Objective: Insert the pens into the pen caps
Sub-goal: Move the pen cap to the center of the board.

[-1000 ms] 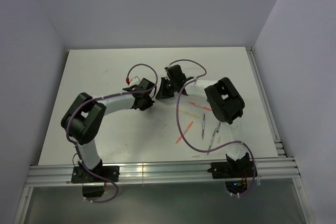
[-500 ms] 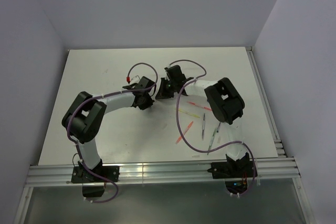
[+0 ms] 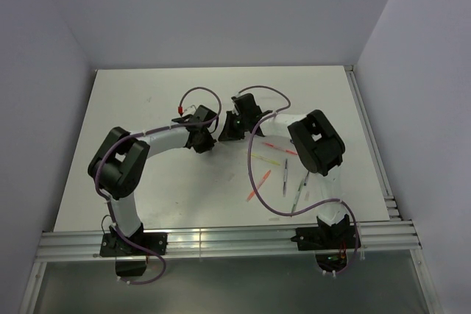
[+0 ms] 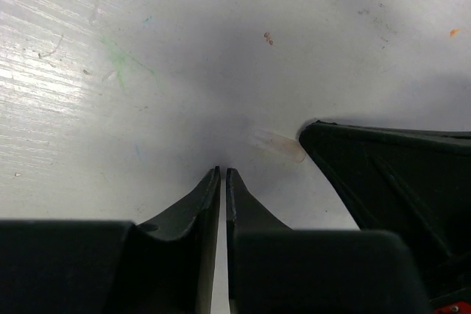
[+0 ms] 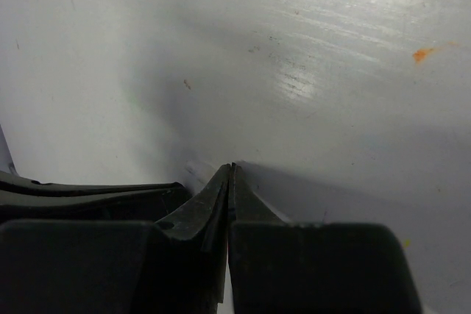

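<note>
A pale translucent pen cap (image 4: 278, 146) lies on the white table (image 3: 147, 145), touching the tip of my right gripper's dark fingers (image 4: 383, 182). In the right wrist view the same cap (image 5: 193, 171) shows faintly just left of the tips. My left gripper (image 4: 223, 170) is shut to a thin slit with nothing in it, a short way from the cap. The right gripper (image 5: 232, 167) is shut, tips down at the table. In the top view both grippers, left (image 3: 208, 140) and right (image 3: 223, 134), meet mid-table. Pens lie right of them: pink-red (image 3: 283, 149), yellow (image 3: 265, 158), orange (image 3: 257, 186), grey (image 3: 285, 182), green-clear (image 3: 300, 189).
Walls close in the table at the back and both sides. A rail (image 3: 221, 240) runs along the near edge by the arm bases. Purple cables (image 3: 257, 159) loop over the pens' area. The tabletop carries faint green (image 4: 118, 64) and orange (image 5: 423, 54) ink marks.
The right gripper's jaws have stayed shut. Both arms have shifted only slightly near the middle of the table. The pens have not moved.
</note>
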Controlling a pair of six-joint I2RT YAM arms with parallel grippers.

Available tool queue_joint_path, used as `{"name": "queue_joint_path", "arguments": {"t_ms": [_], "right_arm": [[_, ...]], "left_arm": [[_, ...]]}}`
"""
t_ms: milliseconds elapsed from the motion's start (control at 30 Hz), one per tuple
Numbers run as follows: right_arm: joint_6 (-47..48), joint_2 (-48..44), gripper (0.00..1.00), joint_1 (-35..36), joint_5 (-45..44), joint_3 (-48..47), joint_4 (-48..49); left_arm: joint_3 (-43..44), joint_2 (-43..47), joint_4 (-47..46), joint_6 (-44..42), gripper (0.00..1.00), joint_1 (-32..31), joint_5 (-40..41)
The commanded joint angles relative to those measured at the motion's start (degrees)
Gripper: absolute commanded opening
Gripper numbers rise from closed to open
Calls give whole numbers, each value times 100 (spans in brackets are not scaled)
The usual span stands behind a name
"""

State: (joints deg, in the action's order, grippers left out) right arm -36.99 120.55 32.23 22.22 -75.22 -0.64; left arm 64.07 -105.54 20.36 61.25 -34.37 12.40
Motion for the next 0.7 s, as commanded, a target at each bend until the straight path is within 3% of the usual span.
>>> {"name": "queue_joint_path", "arguments": {"t_ms": [0, 667], "right_arm": [[25, -339, 3, 73, -25, 139, -24], [-36, -454, 2, 143, 63, 297, 47]], "left_arm": [[0, -494, -146, -96, 14, 132, 245], [105, -714, -217, -149, 14, 255, 245]]}}
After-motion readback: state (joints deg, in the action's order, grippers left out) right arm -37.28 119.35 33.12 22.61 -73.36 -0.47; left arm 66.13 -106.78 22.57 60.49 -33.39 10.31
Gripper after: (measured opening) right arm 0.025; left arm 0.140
